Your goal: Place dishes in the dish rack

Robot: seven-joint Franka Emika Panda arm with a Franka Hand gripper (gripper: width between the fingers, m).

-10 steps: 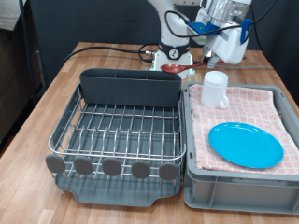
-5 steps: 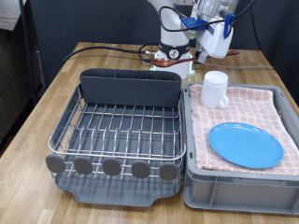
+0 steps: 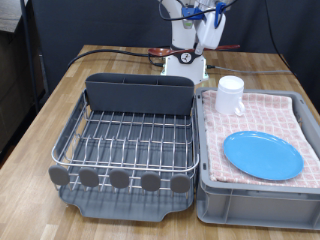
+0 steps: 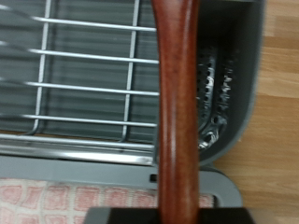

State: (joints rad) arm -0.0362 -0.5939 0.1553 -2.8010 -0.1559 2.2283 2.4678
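Observation:
My gripper (image 3: 206, 28) is high at the exterior view's top, above the far side of the table, behind the dish rack (image 3: 125, 140). In the wrist view a reddish-brown wooden spoon (image 4: 177, 103) runs straight out from the hand, held in the gripper, with the silver rack wires (image 4: 75, 84) and the dark grey caddy (image 4: 224, 84) below it. The small white mug (image 3: 230, 95) and the round light-blue plate (image 3: 262, 155) lie on the pink checkered cloth (image 3: 285, 112) in the grey bin. The rack holds no dishes.
The grey bin (image 3: 255, 200) stands right beside the rack on the exterior view's right. The robot base (image 3: 185, 55) and cables sit at the back of the wooden table (image 3: 50, 110). A dark cabinet is at the left.
The gripper has moved up and towards the exterior view's left, from above the mug to above the back of the rack. The mug and plate have not moved.

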